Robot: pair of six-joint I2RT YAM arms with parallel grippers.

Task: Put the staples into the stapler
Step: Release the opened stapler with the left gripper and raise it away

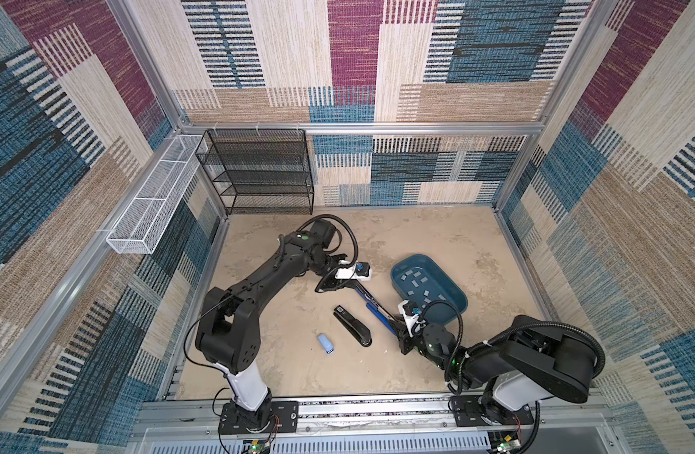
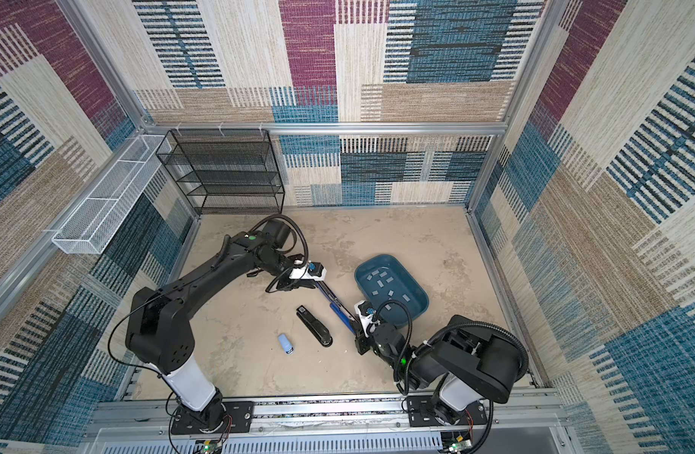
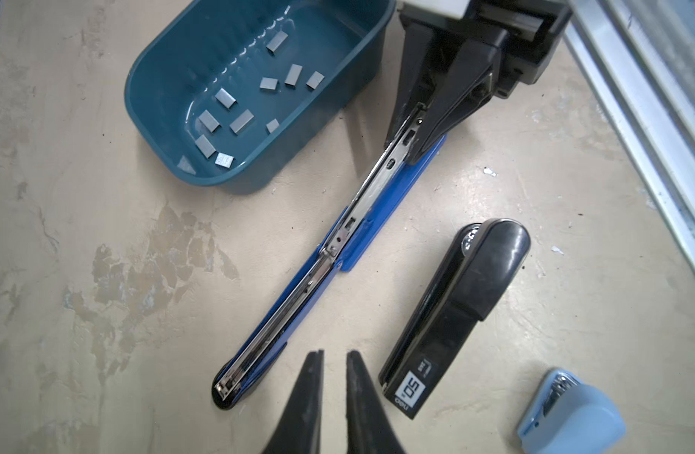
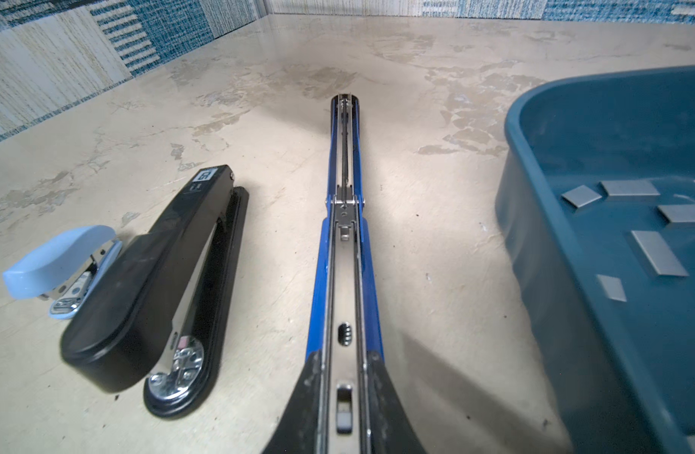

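Observation:
A blue stapler (image 1: pixel 371 308) (image 2: pixel 338 306) lies folded open flat on the table, its metal staple channel (image 4: pixel 344 220) facing up. My right gripper (image 4: pixel 344 357) (image 1: pixel 395 328) is shut on the metal arm at one end of it. At the other end (image 3: pixel 224 393), my left gripper (image 3: pixel 334 353) (image 1: pixel 352 287) hovers just beside the stapler, slightly open and holding nothing. The staples (image 3: pixel 241 122) (image 4: pixel 658 257) (image 1: pixel 418 281) are several small grey strips scattered on the floor of a teal bin (image 3: pixel 133 90) (image 1: pixel 393 275) next to the stapler.
A shut black stapler (image 1: pixel 352 325) (image 3: pixel 456 318) (image 4: pixel 153 283) lies parallel to the blue one. A small light-blue stapler (image 1: pixel 326 344) (image 3: pixel 570 416) sits beyond it. A black mesh shelf (image 1: pixel 259 173) and a white mesh basket (image 1: pixel 153 196) stand at the back left.

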